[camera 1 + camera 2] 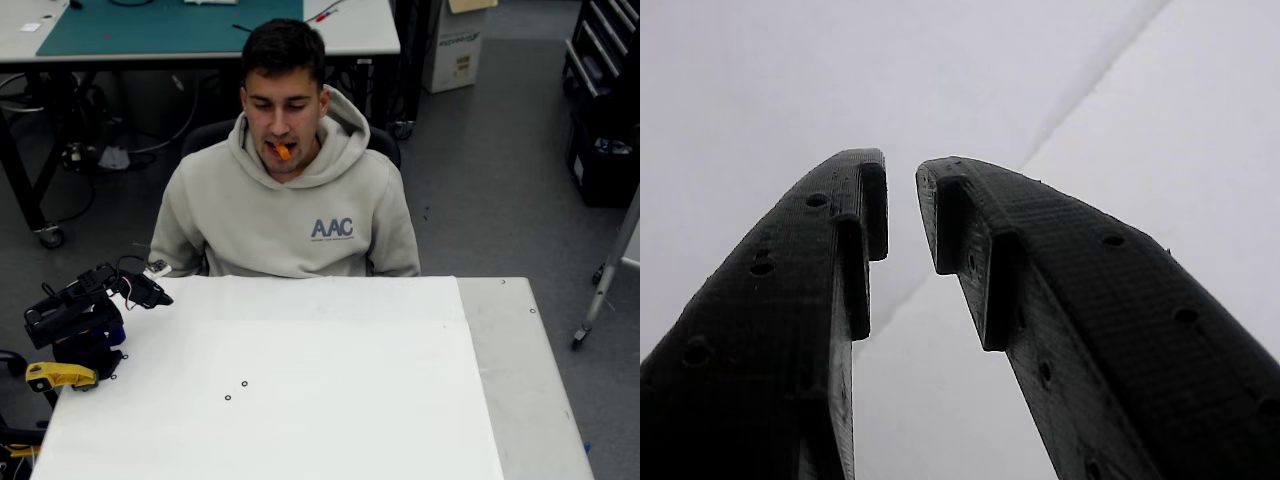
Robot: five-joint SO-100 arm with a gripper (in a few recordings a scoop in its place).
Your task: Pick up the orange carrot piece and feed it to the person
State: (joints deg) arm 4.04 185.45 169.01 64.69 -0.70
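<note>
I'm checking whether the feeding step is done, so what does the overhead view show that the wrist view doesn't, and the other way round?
The overhead view alone shows the person seated behind the table with the orange carrot piece in the mouth, and the arm folded at the table's left edge. The wrist view alone shows the gripper close up: its two black fingers have a narrow gap at the tips and nothing between them. Both show the white table.
</note>
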